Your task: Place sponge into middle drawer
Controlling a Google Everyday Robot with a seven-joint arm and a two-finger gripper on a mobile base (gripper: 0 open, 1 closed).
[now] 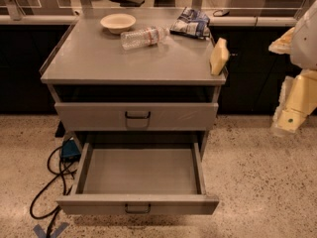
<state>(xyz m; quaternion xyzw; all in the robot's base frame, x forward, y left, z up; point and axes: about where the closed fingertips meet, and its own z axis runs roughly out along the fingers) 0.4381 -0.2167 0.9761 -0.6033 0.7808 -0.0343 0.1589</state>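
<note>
The pale yellow sponge (218, 56) stands tilted on its edge at the right rim of the grey cabinet top (99, 58). The middle drawer (173, 205) is pulled far out towards me, and its grey inside is bare. The gripper (288, 119) hangs on the cream arm at the far right of the view. It is over the floor, well right of the cabinet, higher than the sponge and apart from it.
A cream bowl (118, 22), a plastic bottle (143, 37) lying on its side and a blue-white bag (191, 22) are at the back of the top. The upper drawer front (99, 116) is shut. Black cables (53, 175) lie on the floor at the left.
</note>
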